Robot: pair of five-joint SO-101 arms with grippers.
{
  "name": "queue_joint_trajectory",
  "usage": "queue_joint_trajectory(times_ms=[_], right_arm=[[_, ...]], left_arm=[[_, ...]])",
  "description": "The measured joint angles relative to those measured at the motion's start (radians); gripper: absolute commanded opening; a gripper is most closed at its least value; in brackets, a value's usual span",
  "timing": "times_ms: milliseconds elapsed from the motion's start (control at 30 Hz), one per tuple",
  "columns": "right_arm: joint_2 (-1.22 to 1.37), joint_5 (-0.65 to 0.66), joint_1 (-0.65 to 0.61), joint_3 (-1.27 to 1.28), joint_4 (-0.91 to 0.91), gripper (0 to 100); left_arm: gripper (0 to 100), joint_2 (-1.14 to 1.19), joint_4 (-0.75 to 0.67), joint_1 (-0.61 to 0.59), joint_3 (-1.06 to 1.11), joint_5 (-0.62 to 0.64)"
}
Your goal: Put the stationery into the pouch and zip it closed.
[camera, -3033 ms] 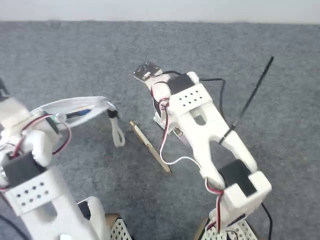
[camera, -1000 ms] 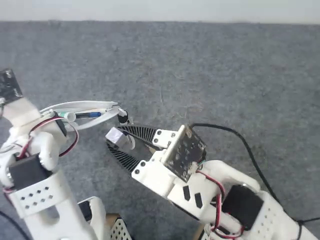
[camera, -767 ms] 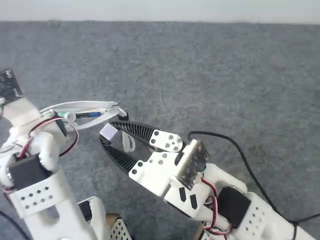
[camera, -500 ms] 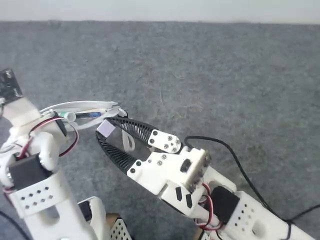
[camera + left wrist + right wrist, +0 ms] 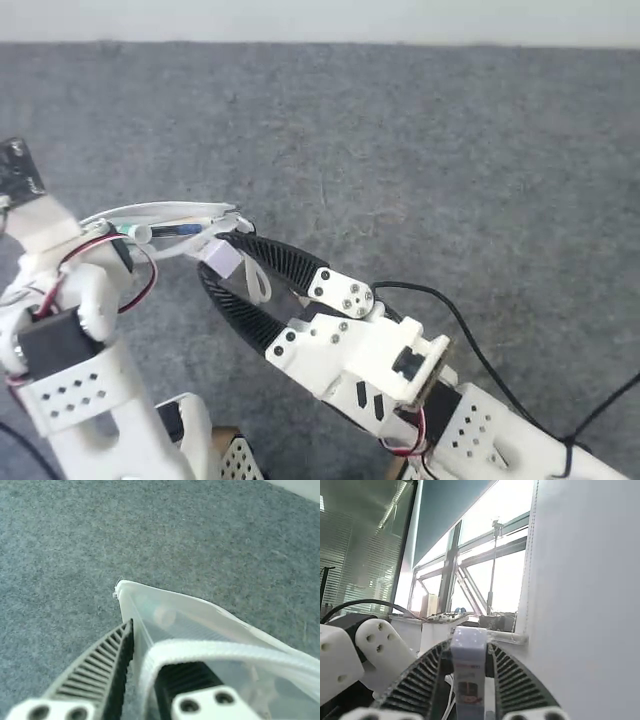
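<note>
A coarse grey carpet-like mat [image 5: 450, 150] covers the whole table, and a pale strip of wall [image 5: 320, 20] runs along its far edge at 12 o'clock. The right wrist view takes in a room with tall dark-framed windows [image 5: 470, 575], a glass partition with horizontal slats [image 5: 355, 550] and a plain white panel [image 5: 590, 580] beside the windows.

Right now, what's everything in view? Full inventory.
pouch: 1, translucent white, left side of mat, edge pinched by left gripper
pen: 1, dark and blue, inside pouch
tube: 1, green-and-white, inside pouch
eraser: 1, pale lilac-white, beside pouch's end, in right gripper
strap: 1, white loop, at pouch's end
mat: 1, grey, covers table
left gripper: black fingers, shut on pouch
right gripper: black fingers, shut on eraser
</note>
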Motion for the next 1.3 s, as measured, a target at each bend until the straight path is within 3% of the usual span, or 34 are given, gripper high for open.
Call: queue_joint_trajectory(times_ms=[433, 800, 1300], right_arm=[[0.457, -0.002, 0.000, -0.021, -0.305, 0.6], [0.712, -0.005, 0.061, -0.160, -0.322, 0.6], [0.778, -0.005, 0.061, -0.170, -0.322, 3.9]], left_arm=[[1, 0.000, 0.000, 0.000, 0.000, 0.000], [1, 0.000, 0.000, 0.000, 0.000, 0.000], [1, -0.003, 0.000, 0.000, 0.000, 0.000]])
